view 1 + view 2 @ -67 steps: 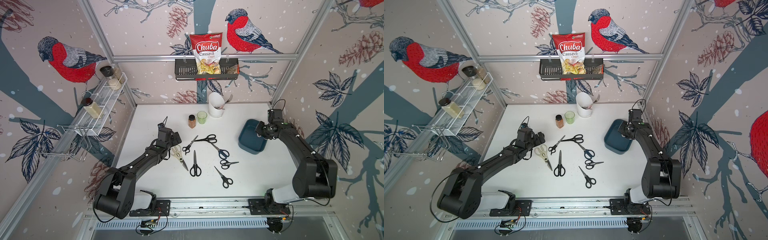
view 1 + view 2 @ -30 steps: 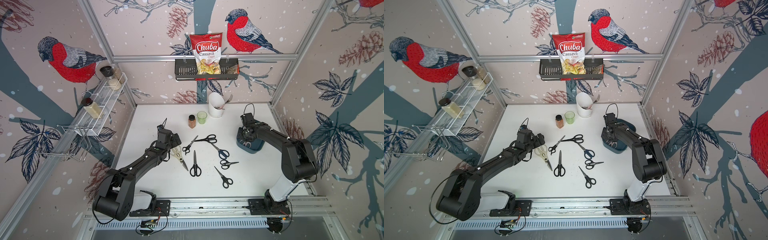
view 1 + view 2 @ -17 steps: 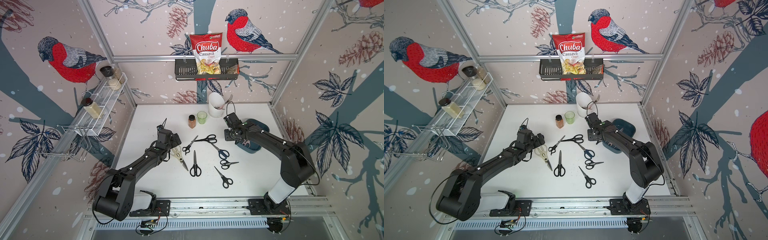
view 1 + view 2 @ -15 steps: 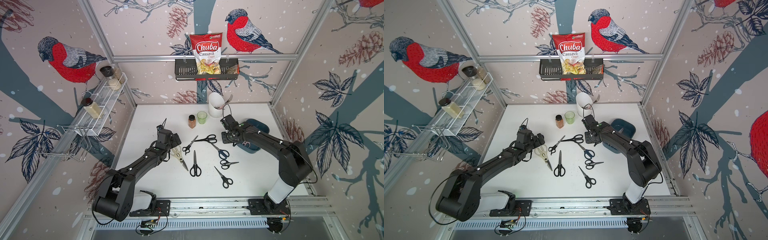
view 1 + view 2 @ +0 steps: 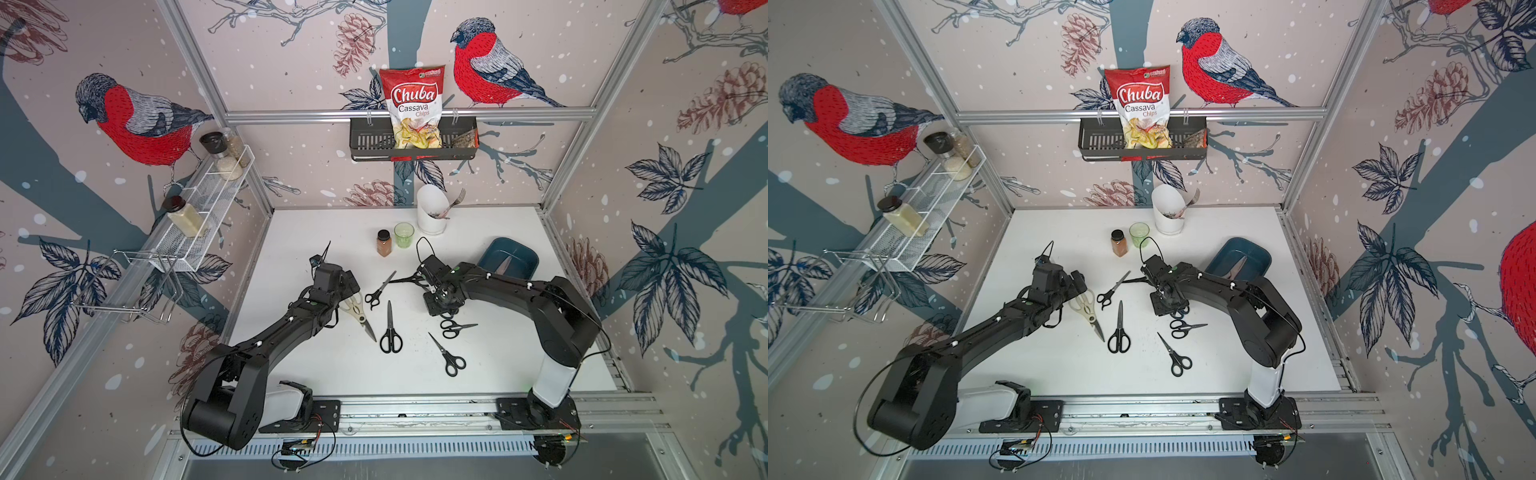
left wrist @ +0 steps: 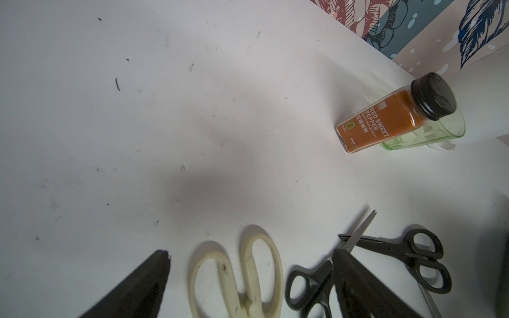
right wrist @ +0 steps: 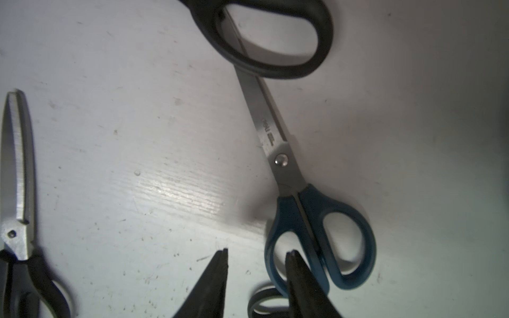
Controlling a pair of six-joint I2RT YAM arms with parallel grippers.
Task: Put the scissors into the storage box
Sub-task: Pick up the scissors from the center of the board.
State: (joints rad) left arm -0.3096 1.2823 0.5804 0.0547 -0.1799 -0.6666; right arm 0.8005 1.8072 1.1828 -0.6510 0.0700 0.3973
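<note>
Blue-handled scissors (image 7: 316, 220) lie flat near the middle of the worktop (image 5: 299, 249), their blade tip running under the loop of a black-handled pair (image 7: 272, 38). My right gripper (image 7: 257, 254) points down right over them with its jaws partly apart: one fingertip (image 7: 220, 264) is over bare worktop, the other in front of a blue loop, so that loop's outer rim sits between them, and I see nothing gripped. Toward the near edge from there lie a small black pair (image 5: 455, 328) and a slim black pair (image 5: 446, 355); toward the left edge come a long black pair (image 5: 390, 332), a short black pair (image 5: 378, 289) and the cream shears (image 5: 357, 309). My left gripper (image 6: 249, 254) hangs over the cream handles, jaws spread wide and empty. In the left wrist view one finger hides part of the short black pair. The storage box (image 5: 494, 249) stands by the right edge, toward the far right corner, with one more pair of scissors (image 5: 505, 266) lying inside. A spice jar (image 5: 383, 243), a green glass (image 5: 404, 235) and a white holder (image 5: 432, 210) stand near the far edge.
</note>
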